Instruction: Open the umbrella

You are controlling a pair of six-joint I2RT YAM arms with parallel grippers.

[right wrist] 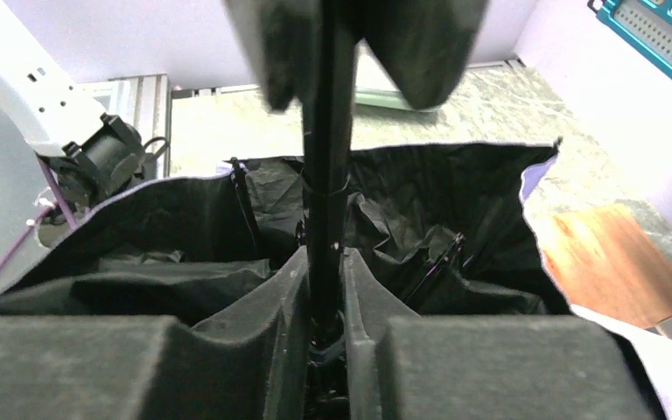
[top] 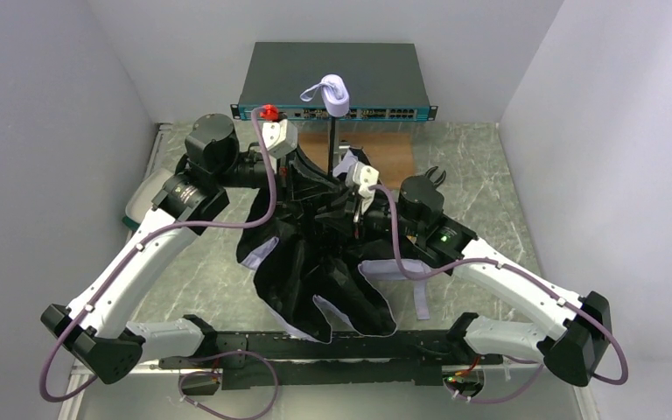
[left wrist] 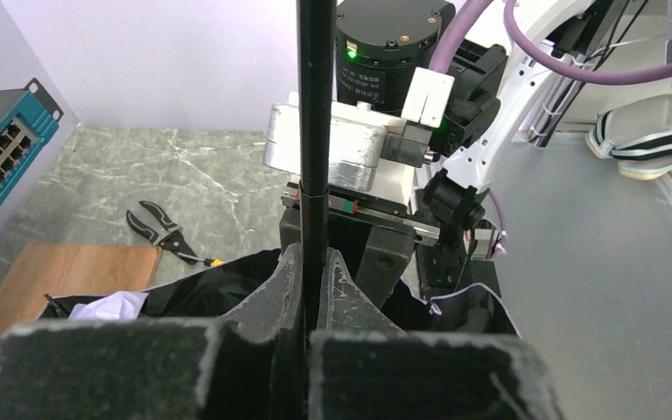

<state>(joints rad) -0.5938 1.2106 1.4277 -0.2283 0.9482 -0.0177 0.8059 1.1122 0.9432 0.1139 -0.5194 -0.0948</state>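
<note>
Widest of all is the green-grey marbled table (top: pixel 490 175), and held up above it between both tools is the compact folding umbrella (top: pixel 315 271). Its black lining faces up in loose crumpled folds, with slivers of pale lavender outer fabric showing at the edges. Beyond the grippers, against the back wall, sits a flat grey network switch with a teal port strip (top: pixel 385 79), and a brown wooden board (top: pixel 394 153) lies flat just in front of it.

Now the left gripper (left wrist: pixel 313 258): its jaws are pressed together, pinching the umbrella's thin dark shaft (left wrist: pixel 315 105), which rises straight up between the pads. Facing it from the other side, the right gripper (right wrist: pixel 324 262) brackets the same shaft. Its fingers are slightly open around it, though the contact is dark and hard to read.

Above both tools the shaft ends in the lavender handle with a white strap loop (top: pixel 336 93), high over the canopy. Off to the far side of the right gripper, black-handled shears (left wrist: pixel 162 229) lie on the table beside the board.
</note>
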